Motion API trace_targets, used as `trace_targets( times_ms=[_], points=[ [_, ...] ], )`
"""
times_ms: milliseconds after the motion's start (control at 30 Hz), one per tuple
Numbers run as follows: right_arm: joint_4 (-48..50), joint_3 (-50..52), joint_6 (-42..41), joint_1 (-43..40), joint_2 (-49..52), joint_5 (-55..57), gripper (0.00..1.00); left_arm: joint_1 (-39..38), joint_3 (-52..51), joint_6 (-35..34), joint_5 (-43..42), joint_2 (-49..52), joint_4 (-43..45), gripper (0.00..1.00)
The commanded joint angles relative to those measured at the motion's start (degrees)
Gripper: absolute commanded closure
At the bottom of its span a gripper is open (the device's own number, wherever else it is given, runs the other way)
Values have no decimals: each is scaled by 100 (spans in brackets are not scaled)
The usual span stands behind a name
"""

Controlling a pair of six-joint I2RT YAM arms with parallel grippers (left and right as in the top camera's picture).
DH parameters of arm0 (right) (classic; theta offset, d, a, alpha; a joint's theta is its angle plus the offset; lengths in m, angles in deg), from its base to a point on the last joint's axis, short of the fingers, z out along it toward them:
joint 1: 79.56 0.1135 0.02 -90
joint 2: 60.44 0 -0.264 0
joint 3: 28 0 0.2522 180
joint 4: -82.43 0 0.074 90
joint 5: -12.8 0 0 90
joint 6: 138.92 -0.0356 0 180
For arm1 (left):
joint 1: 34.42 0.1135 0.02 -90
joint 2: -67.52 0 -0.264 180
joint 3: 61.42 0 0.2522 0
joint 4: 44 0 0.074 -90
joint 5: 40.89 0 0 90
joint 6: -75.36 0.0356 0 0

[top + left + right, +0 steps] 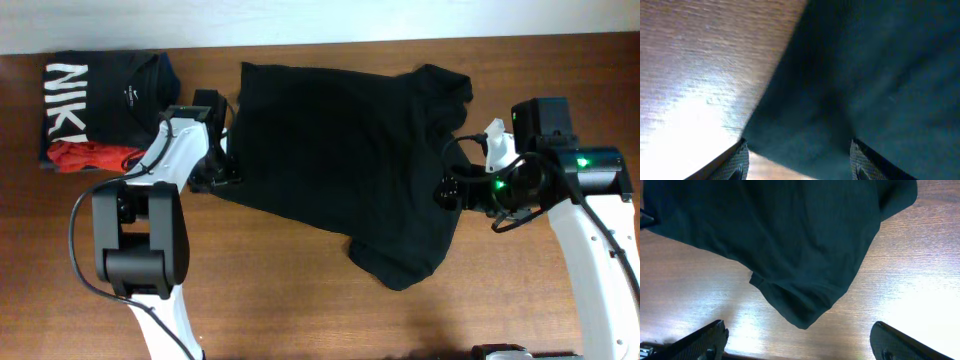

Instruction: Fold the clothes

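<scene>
Overhead: large plain black soft fabric garment (340, 150) spread across centre of wooden table (300, 310); left gripper (222, 168) at its left edge, right gripper (447, 190) at its right edge. Upper left: folded black shirt with white letters (100, 90).

Left wrist: 2 fingers (740, 162) partly open, garment edge between.

Right wrist: 2 fingers (700, 340) wide apart, bare wood between.

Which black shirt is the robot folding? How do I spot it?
Find the wooden table. In its middle lies a big black garment, spread out. Unlike the folded shirt in the corner, it shows no white letters.
</scene>
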Motion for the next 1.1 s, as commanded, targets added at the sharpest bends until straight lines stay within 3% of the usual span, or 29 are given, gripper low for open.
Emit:
trace_targets(
  times_ms=[0, 67, 100, 233, 333, 467, 667, 1067],
  points=[
    [15, 37, -11, 55, -63, -33, 5, 48, -247, 76, 339, -118, 221, 36],
    [15, 37, -11, 55, -63, -33, 5, 48, -317, 114, 369, -118, 343, 36],
    [15, 37, -13, 55, -63, -33, 5, 48, -350, 116, 372, -118, 387, 41],
    [15, 37, -11, 55, -63, -33, 5, 48, -511, 116, 372, -118, 415, 78],
    [2, 37, -11, 55, -63, -31, 5, 48, -553, 114, 374, -118, 103, 99],
    [2, 37, -11, 52, -63, -28, 5, 232, -553, -42, 372, -127, -708, 99],
    [83, 37, -15, 52, -63, 190, 5, 636, -553, -42, 374, -166, -1172, 99],
    [754, 42, -15, 52, 411, 581, 5, 1552, -553, 28, 483, -258, -761, 99]
  ],
)
